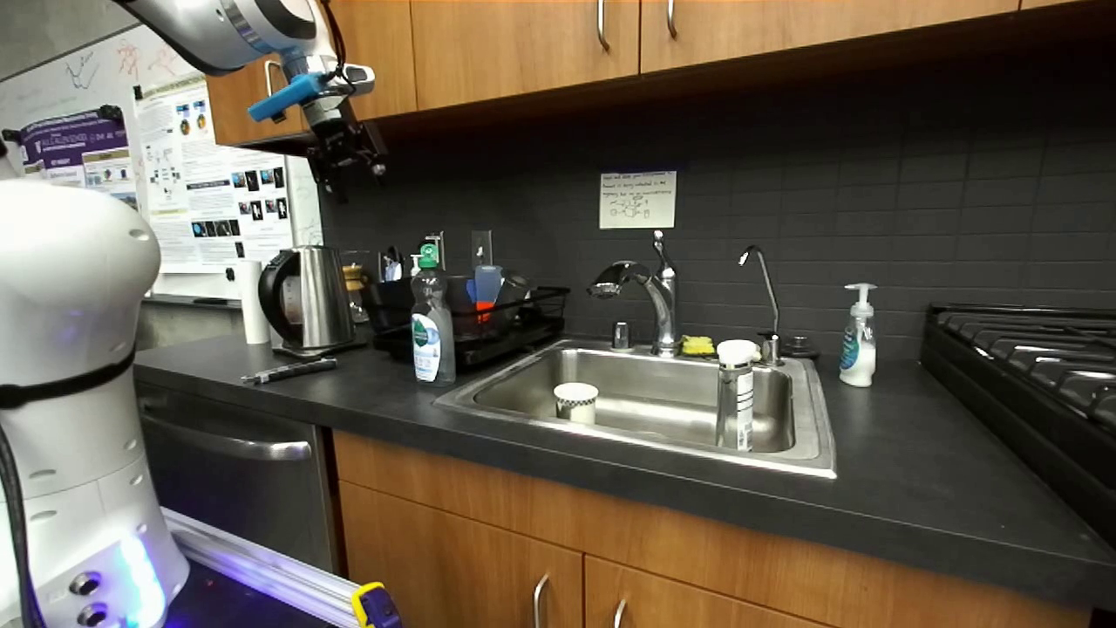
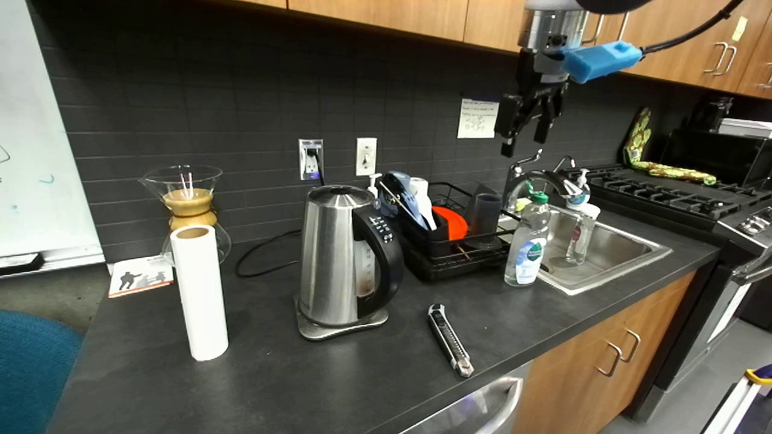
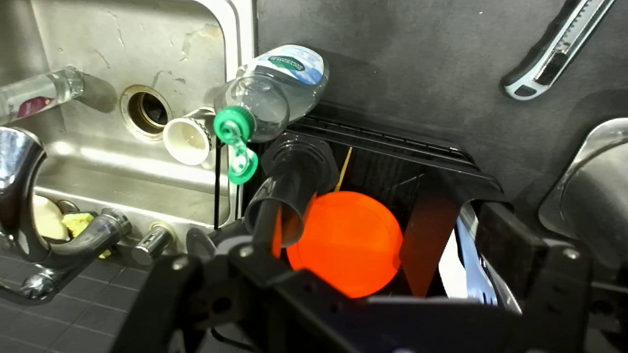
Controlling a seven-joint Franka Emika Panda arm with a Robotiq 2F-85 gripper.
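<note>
My gripper (image 2: 525,142) hangs open and empty in the air above the counter; it also shows in an exterior view (image 1: 356,177). In the wrist view its two fingers (image 3: 390,228) stand wide apart over the black dish rack (image 3: 392,148), touching nothing. Between them lie a round orange plate (image 3: 348,240) and utensils (image 3: 473,267), including a blue fork. A dark tumbler (image 3: 299,166) stands beside the plate. A clear soap bottle with a green cap (image 2: 528,250) stands by the rack, near the sink (image 1: 514,379). The sink holds a white cup (image 1: 575,406) and a white-capped clear bottle (image 1: 734,401).
A steel kettle (image 2: 329,259), a box cutter (image 2: 449,340), a white paper roll (image 2: 202,295) and a glass coffee maker (image 2: 190,208) are on the counter. A faucet (image 1: 664,296) rises behind the sink. Wooden cabinets (image 1: 523,48) hang above. A stove (image 1: 1029,366) stands beyond a soap dispenser (image 1: 859,344).
</note>
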